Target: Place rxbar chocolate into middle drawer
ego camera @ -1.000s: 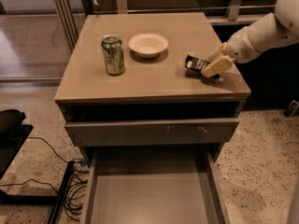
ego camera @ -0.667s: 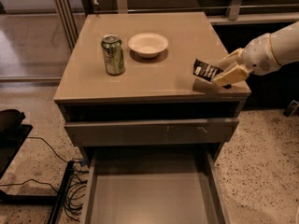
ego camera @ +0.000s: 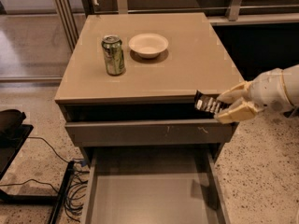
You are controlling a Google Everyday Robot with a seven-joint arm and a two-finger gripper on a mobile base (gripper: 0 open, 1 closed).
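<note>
Off the counter (ego camera: pixel 187 64) now, the bar (ego camera: pixel 209 104) hangs clamped in our pincer (ego camera: pixel 223 107) just past the right front edge, with the open drawer (ego camera: pixel 152 195) lower down. We judge lowering comes next. Can (ego camera: pixel 113 55) and bowl (ego camera: pixel 148 45) sit well behind.

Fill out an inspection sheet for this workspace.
Surface: tan cabinet top, carrying two items.
Job's things: rxbar chocolate held in the air off the top's front right edge; middle drawer pulled out, nothing seen inside.
Clutter: green can and white bowl, side by side and apart.
Grippers: gripper at right, shut on the bar.
Cables: black cables on the floor left of the open drawer.
Surroundings: speckled floor; scratched drawer front above the open drawer.
</note>
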